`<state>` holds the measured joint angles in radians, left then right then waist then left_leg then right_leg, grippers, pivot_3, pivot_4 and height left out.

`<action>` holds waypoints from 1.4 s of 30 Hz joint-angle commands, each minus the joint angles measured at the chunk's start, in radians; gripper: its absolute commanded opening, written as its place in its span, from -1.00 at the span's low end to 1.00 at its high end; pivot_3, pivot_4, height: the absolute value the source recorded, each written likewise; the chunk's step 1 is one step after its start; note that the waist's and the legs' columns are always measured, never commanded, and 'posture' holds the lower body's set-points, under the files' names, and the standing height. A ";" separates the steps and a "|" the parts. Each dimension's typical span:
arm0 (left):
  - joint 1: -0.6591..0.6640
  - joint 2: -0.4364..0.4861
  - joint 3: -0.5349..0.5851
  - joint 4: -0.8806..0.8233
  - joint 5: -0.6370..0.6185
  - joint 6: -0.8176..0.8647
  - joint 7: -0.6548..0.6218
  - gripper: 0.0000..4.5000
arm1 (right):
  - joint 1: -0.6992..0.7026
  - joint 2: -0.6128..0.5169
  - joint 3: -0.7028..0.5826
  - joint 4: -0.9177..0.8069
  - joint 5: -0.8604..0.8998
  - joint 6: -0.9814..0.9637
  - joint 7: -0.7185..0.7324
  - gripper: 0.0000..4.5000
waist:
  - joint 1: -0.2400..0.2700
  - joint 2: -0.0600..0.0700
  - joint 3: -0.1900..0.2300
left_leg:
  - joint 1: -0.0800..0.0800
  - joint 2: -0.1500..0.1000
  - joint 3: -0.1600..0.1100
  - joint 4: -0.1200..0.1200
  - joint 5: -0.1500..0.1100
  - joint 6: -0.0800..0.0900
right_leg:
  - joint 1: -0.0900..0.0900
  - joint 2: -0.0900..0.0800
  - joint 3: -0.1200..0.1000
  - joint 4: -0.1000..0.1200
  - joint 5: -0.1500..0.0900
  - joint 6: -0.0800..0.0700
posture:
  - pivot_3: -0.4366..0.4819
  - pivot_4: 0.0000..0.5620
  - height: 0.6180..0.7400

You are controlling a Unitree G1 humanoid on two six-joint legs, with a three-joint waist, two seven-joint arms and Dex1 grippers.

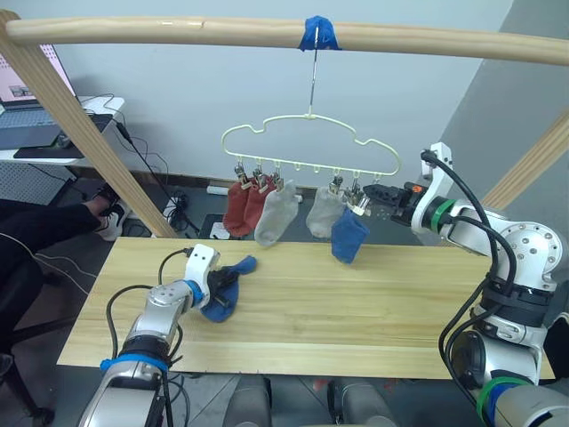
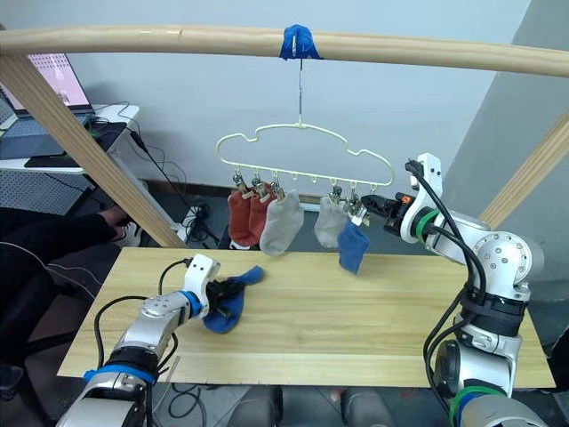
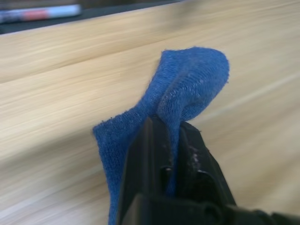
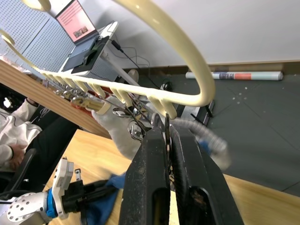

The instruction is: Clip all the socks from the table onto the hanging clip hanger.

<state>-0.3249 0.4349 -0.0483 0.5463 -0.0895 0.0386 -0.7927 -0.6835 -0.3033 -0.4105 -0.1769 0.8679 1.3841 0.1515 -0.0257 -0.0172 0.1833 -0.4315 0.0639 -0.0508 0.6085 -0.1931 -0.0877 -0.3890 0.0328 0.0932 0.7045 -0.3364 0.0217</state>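
Lying near the bench's (image 1: 373, 311) left end, the last blue sock (image 1: 224, 292) is being pinched by the left gripper's (image 1: 222, 286) closed fingers. Clip hanger (image 1: 307, 142) is hanging above the far edge, five socks clipped. Right gripper (image 1: 372, 197), fingers narrowed on the rightmost clip (image 1: 360, 205), is waiting nearer the hanger.

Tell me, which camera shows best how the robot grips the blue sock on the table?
The left wrist view: the left gripper pinches a fold of the blue sock. The eye views show it small; the right wrist view, distant.
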 commanded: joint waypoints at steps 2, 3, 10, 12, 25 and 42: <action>0.029 -0.027 -0.036 -0.307 -0.105 0.045 -0.109 -0.99 | -0.009 -0.019 -0.031 -0.024 0.046 0.055 0.003 -1.00 | 0.003 0.000 0.001 | 0.000 0.000 0.000 0.000 0.000 0.000 | 0.000 0.000 0.000 0.000 0.000 0.000 | 0.03 -0.33 1.00; 0.033 -0.035 -0.055 -0.374 -0.119 0.053 -0.129 -0.99 | -0.013 -0.012 -0.046 -0.021 0.061 0.077 -0.005 -1.00 | 0.002 0.000 0.001 | 0.000 0.000 0.000 0.000 0.000 0.000 | 0.000 0.000 0.000 0.000 0.000 0.000 | 0.03 -0.34 1.00; -0.035 -0.127 -0.141 -0.566 -0.132 0.105 -0.105 -0.99 | -0.077 0.074 -0.192 -0.006 0.111 0.219 -0.089 -1.00 | -0.002 0.000 0.001 | 0.000 0.000 0.000 0.000 0.000 0.000 | 0.000 0.000 0.000 0.000 0.000 0.000 | 0.01 -0.38 1.00; -0.061 -0.150 -0.163 -0.552 -0.113 0.101 -0.090 -0.99 | -0.090 0.098 -0.220 -0.004 0.128 0.230 -0.117 -1.00 | -0.003 0.000 0.001 | 0.000 0.000 0.000 0.000 0.000 0.000 | 0.000 0.000 0.000 0.000 0.000 0.000 | 0.01 -0.38 1.00; -0.144 -0.198 -0.154 -0.424 -0.063 -0.059 -0.026 -0.99 | -0.098 0.122 -0.248 0.009 0.240 0.230 -0.243 -1.00 | -0.007 0.000 0.001 | 0.000 0.000 0.001 0.000 0.000 0.000 | 0.000 0.000 0.001 -0.001 0.000 0.000 | -0.02 -0.42 1.00; -0.112 -0.201 -0.159 -0.446 -0.062 -0.141 -0.022 -0.99 | -0.112 0.155 -0.293 0.043 0.315 0.230 -0.360 -1.00 | -0.007 0.000 0.001 | 0.000 0.000 0.001 0.000 0.000 0.000 | 0.000 0.000 0.001 0.000 0.000 0.000 | -0.01 -0.40 1.00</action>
<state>-0.4372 0.2394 -0.2015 0.1315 -0.1530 -0.0755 -0.8184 -0.7763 -0.1492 -0.6882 -0.1248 1.1406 1.6065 -0.1980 -0.0323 -0.0175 0.1840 -0.4314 0.0636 -0.0501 0.6085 -0.1931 -0.0876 -0.3891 0.0330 0.0939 0.7041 -0.3364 0.0217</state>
